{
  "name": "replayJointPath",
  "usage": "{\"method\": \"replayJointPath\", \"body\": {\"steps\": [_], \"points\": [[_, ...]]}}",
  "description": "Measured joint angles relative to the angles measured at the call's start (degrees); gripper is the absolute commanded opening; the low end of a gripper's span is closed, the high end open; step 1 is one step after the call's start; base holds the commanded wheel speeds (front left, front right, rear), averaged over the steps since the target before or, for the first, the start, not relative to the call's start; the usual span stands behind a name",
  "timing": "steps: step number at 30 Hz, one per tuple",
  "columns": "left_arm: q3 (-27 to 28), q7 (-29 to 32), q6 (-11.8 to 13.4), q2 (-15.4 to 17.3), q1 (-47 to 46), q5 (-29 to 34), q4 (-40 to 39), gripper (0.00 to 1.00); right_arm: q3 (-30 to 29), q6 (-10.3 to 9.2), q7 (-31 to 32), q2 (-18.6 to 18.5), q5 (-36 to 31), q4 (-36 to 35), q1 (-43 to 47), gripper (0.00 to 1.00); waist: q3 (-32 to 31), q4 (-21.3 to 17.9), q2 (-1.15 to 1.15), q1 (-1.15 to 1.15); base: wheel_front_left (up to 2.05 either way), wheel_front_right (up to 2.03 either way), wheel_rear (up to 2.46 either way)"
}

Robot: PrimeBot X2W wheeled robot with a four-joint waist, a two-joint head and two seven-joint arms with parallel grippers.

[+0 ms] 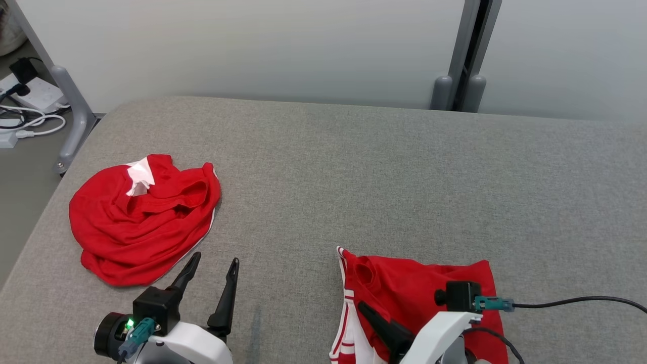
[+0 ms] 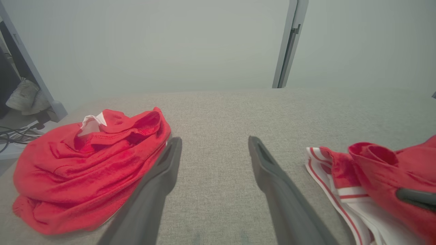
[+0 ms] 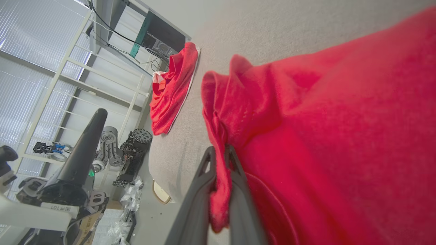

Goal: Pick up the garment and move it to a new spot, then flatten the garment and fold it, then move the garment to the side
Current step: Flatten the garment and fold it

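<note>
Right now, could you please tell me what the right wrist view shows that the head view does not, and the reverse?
The right wrist view adds the grip itself: the right hand shut on a fold of the near red garment, plus white shelving and window blinds beyond the grey table. The head view adds a white power strip with cables on the floor, and the grey posts against the back wall. Both share the grey table, the second crumpled red garment and the open left hand.
</note>
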Motion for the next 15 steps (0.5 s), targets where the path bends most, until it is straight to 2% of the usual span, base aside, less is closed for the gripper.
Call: {"method": "replayJointPath", "body": {"steps": [1,2,3,4,11,15], "points": [[0.0,0.0,0.0,0.0,0.0,-0.1,0.0,1.00,0.1,0.00,-0.2,0.1,0.0,0.7,-0.3,0.00,0.2,0.0,0.00,0.00,0.00,0.00,0.00],[0.0,-0.2,0.0,-0.1,0.0,-0.1,0.0,1.00,0.3,0.00,-0.7,0.1,0.0,1.3,-0.6,0.25,0.3,0.0,0.00,0.00,0.00,0.00,0.00],[0.0,-0.2,0.0,-0.1,-0.1,-0.2,0.1,1.00,0.4,0.00,-0.9,0.1,0.0,1.9,-1.0,0.89,0.5,-0.1,0.00,0.00,0.00,0.00,0.00],[0.0,-0.2,0.0,-0.3,-0.3,-0.2,0.3,1.00,1.2,0.00,-1.0,0.1,0.0,2.6,-1.5,1.00,0.6,-0.4,0.00,0.00,0.00,0.00,0.00],[-0.1,-0.3,0.0,-0.7,-0.7,-0.4,1.2,1.00,5.0,0.00,-0.3,0.3,1.9,0.7,-2.2,1.00,-0.7,-1.3,0.00,0.00,0.00,0.00,0.00],[0.0,-0.6,0.0,-0.7,-0.5,-0.5,1.4,1.00,5.3,0.00,-0.4,-0.1,2.1,-1.2,-2.5,1.00,-1.8,-2.2,0.00,0.00,0.00,0.00,0.00]]}}
